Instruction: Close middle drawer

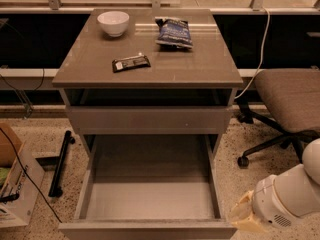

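Note:
The middle drawer (150,230) is pulled far out of the grey-brown cabinet (150,71), toward the bottom of the view. Its low flat front panel lies along the bottom edge. Its long pale grey inner box (150,194) looks empty. Above it a closed front panel (150,120) sits under a dark open slot. My gripper (243,218), a tan piece at the end of the white arm (290,196), is at the lower right. It is just to the right of the open drawer's front corner, and I cannot tell whether it touches it.
On the cabinet top stand a white bowl (113,22), a dark snack bar (131,62) and a blue chip bag (174,33). An office chair (290,96) stands to the right. A cardboard box (12,184) and a black bar (60,161) lie on the floor at the left.

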Controlling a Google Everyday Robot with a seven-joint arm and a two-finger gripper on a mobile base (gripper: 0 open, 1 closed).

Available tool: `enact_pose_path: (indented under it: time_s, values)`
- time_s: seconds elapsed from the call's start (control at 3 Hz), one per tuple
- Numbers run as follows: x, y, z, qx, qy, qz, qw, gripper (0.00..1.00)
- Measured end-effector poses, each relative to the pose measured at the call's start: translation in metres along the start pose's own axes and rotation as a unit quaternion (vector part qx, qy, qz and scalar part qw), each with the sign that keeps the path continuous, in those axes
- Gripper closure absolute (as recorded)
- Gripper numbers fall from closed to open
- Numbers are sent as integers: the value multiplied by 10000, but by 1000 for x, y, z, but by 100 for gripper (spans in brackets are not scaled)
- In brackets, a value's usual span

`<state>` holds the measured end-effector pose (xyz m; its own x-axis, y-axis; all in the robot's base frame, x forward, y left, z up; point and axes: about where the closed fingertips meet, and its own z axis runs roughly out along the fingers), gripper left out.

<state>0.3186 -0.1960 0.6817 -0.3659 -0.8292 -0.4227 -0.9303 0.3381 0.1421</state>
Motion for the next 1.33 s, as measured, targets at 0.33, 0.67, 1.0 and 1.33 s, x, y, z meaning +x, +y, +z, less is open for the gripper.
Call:
enact_pose_path:
  time_s: [0.33,0.67,1.0,1.33]
  values:
    - [-3,3,19,13,82,-119,9999,100]
    - [3,8,60,-93,15,-117,9999,100]
    - [15,6,116,-165,-27,-42,9999,100]
    - [25,0,153,-268,7,28,9996,100]
